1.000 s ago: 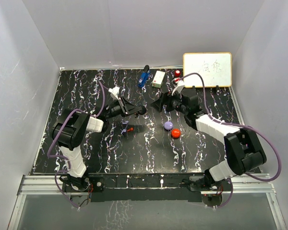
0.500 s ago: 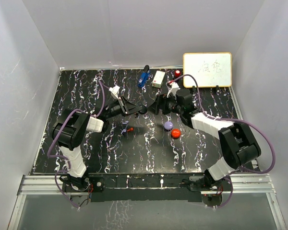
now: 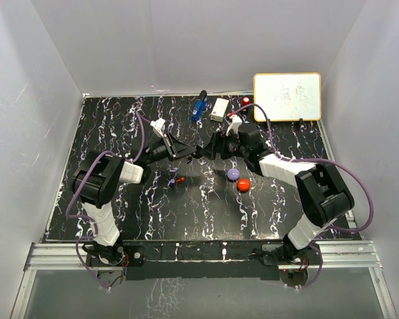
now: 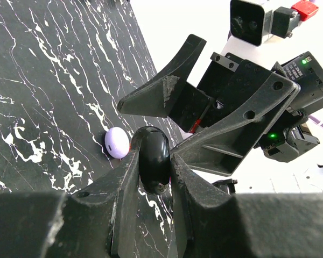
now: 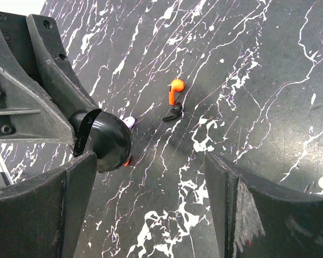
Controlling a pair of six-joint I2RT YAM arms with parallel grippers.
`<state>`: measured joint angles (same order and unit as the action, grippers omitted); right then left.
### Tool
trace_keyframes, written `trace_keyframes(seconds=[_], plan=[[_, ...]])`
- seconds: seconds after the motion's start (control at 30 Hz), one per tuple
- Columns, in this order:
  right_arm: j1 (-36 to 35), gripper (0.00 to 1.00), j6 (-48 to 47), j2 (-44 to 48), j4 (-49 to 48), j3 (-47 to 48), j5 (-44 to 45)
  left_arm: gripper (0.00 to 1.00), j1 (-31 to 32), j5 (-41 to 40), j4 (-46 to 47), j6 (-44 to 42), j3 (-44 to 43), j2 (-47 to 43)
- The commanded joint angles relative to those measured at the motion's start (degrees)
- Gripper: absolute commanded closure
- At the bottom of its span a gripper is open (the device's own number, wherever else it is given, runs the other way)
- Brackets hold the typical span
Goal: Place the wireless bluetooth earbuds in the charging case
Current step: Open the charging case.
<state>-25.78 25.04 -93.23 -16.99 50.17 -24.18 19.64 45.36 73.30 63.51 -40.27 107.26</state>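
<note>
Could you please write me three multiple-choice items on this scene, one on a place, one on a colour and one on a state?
1. Where is the black case?
A. lying loose at the near edge
B. clamped in the left hand
C. stacked on another case

2. What colour is the round case beside the red case on the table?
A. lilac
B. green
C. yellow

3. On the right hand, how do the jaws stand?
A. shut on an earbud
B. wide open, holding nothing
C. shut on the black case

Answers:
1 B, as the left wrist view shows both fingers pressed against its sides.
2 A, as it shows pale purple in the top and left wrist views.
3 B, as the right wrist view shows bare table between the spread fingers.
</note>
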Motion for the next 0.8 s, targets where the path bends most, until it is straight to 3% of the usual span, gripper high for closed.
trace_keyframes(seconds=[0.0, 0.5, 0.77], plan=[[-0.21, 0.22, -0.15, -1.80, -1.52, 2.63, 1.69, 1.00, 0.63, 2.35, 6.01, 1.88, -0.70, -1.53], [-0.19, 0.22, 0.45, -4.15, -3.40, 4.71, 1.61, 1.00, 1.46, 3.40, 13.94, 8.58, -0.35, 1.59], [-0.23, 0.22, 0.61, -4.14, -2.34, 6.79, 1.15, 1.00, 1.70, 2.49, 7.96, 4.69, 0.36, -0.49]])
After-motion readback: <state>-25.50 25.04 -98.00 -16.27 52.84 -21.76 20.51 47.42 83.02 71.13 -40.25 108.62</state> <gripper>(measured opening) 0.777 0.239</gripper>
